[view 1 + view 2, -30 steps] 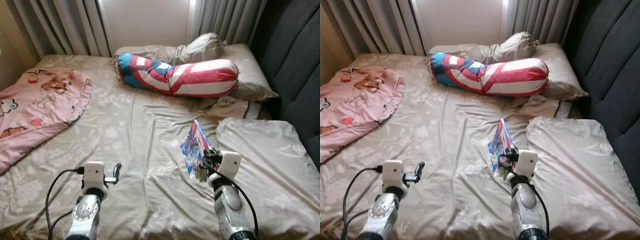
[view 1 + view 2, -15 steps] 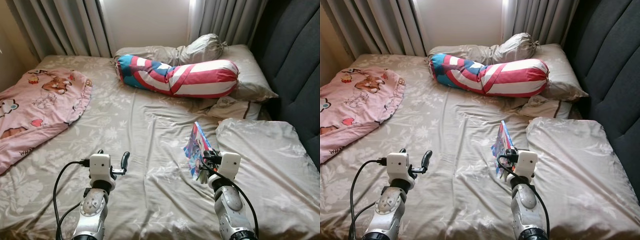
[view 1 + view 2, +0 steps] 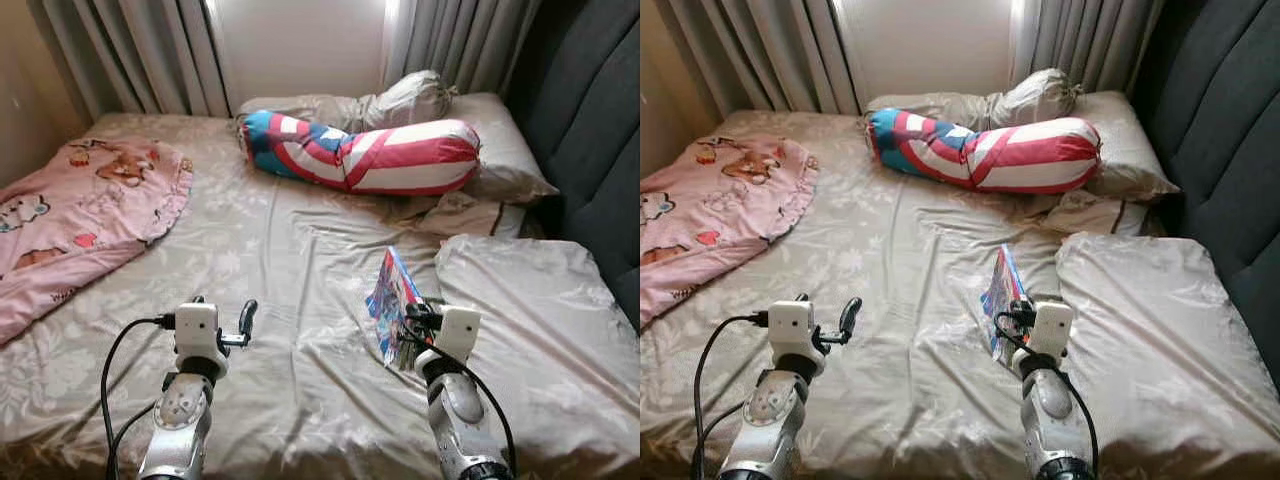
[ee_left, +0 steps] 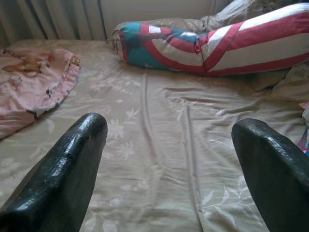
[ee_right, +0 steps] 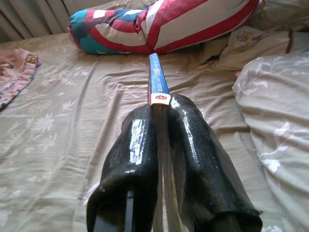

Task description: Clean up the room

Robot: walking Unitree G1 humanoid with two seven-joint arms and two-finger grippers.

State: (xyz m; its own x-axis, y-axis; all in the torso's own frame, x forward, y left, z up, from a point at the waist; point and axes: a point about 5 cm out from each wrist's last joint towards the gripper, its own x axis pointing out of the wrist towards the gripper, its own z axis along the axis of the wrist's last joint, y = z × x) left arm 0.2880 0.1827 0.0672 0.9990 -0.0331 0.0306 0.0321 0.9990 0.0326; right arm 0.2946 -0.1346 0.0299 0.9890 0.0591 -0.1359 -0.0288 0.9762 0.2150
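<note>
The right claw [image 5: 161, 140] was clamped on a thin colourful book [image 3: 393, 300], held edge-up above the bed [image 3: 300, 250]. The left claw [image 4: 183, 159] hovered over the sheet, fingers spread apart.

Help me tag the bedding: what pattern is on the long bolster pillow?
Red and white stripes with a teal-blue end, on the bolster pillow; clearest in the left eye view.

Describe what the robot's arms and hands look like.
Both arms are silver metal with rounded segments. Each wrist carries a white boxy camera module fed by a looping black cable. The left hand and right hand each end in two long, glossy black fingers with rounded tips.
</note>
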